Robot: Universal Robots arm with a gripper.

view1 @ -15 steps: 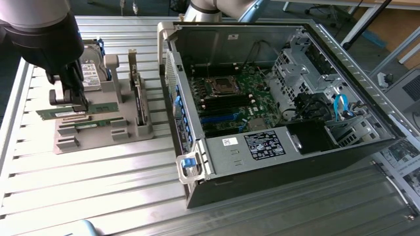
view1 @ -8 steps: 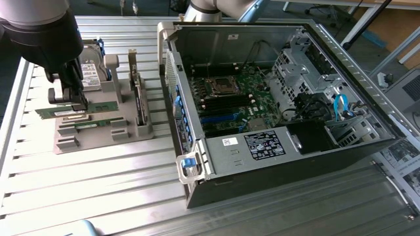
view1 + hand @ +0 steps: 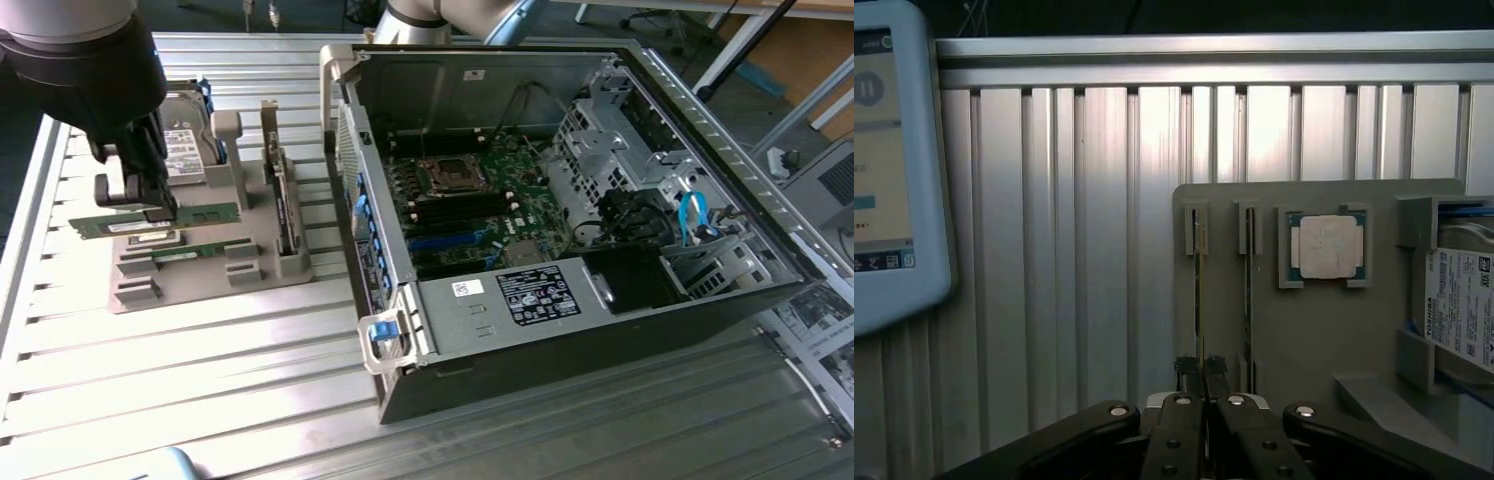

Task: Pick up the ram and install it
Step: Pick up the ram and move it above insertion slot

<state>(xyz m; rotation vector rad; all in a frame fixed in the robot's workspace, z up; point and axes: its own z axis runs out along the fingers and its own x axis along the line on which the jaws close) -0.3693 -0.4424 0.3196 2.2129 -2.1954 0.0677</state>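
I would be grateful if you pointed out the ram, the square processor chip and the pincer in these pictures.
ram (image 3: 1199, 290): wrist view, on its thin edge, seen edge-on.
processor chip (image 3: 1325, 247): wrist view, on the middle of its silver lid.
pincer (image 3: 1201, 370): wrist view, midway between its fingertips, shut on the ram.

Black tool (image 3: 1200, 370) with silver screws, dark rounded arm (image 3: 80, 70)

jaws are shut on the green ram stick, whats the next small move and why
Probably a short straight lift. The gripper has its jaws shut on the long thin green ram stick, at the grey slotted holder beside a second green stick; rising vertically should clear both before travel toward the open black computer case.
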